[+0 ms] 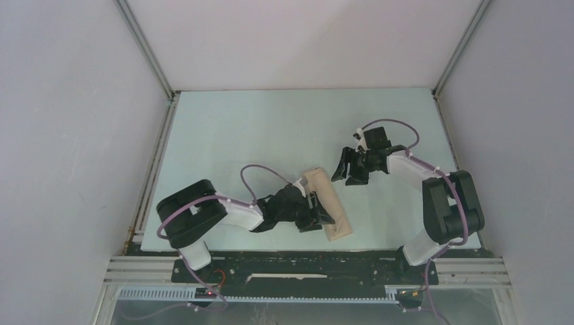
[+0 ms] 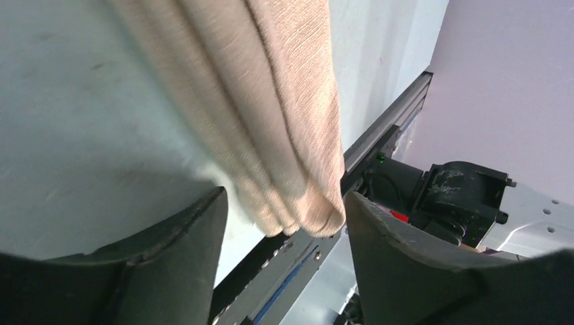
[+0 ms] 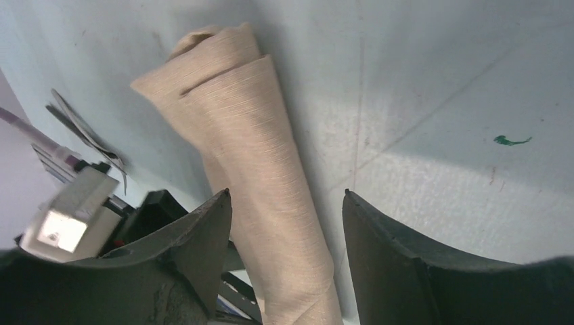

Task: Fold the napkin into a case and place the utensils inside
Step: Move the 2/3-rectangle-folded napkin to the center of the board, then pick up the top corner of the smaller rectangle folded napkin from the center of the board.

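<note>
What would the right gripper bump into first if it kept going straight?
Probably the napkin. The right gripper points toward it with open jaws, and nothing shows in between. Depth is hard to judge, though.

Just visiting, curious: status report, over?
Left gripper open, straddling near end of napkin. Right gripper open, empty, beside far end. Utensils in view. Nothing blocking.

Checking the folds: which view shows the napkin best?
Right wrist: the napkin is large, its overlapping folds plain. Top external shows it small, partly under the left gripper; left wrist shows only one layered end.
</note>
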Tool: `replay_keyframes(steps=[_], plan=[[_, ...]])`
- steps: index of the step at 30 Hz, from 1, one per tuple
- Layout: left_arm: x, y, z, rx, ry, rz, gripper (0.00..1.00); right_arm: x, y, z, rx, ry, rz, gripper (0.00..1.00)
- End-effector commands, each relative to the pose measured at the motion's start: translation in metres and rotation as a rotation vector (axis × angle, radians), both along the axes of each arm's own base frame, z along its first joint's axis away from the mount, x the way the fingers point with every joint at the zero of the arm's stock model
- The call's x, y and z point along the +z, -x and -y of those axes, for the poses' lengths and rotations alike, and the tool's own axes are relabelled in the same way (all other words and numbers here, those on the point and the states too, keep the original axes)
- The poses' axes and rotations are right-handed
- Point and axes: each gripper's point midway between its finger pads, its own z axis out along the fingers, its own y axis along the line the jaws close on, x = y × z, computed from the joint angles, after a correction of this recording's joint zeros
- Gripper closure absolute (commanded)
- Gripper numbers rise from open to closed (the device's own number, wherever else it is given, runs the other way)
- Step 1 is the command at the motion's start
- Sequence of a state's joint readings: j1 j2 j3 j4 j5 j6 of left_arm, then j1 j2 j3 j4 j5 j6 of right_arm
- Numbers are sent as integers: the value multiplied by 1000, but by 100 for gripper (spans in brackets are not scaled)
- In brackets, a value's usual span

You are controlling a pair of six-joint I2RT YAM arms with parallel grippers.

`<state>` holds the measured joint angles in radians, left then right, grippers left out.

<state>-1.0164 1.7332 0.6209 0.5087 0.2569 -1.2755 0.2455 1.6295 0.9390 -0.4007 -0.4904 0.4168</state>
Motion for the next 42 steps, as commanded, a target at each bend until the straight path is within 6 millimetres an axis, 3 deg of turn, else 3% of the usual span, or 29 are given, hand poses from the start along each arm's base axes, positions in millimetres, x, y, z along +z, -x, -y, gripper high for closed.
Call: replay_keyframes(steps=[1,5,11,16,24,29,37,42], plan=[[17,-13,-30,104,-23,66,28,26,-7,-4,86,79,177,31],[23,-18,-81,168,-97,137,22,32,-10,-27,130,99,222,31],[45,-42,-156,318,-222,287,19,39,-23,-66,139,120,296,33],[67,-55,-189,411,-235,363,17,29,-33,-82,146,205,302,34],[64,-54,-195,402,-240,374,17,17,-34,-105,191,304,311,38],[60,-51,-193,394,-225,367,17,10,-32,-107,182,358,304,39],[60,-52,-193,397,-218,373,17,30,-19,-104,142,335,281,37],[72,-65,-175,359,-139,365,24,30,-15,-102,103,269,265,41]])
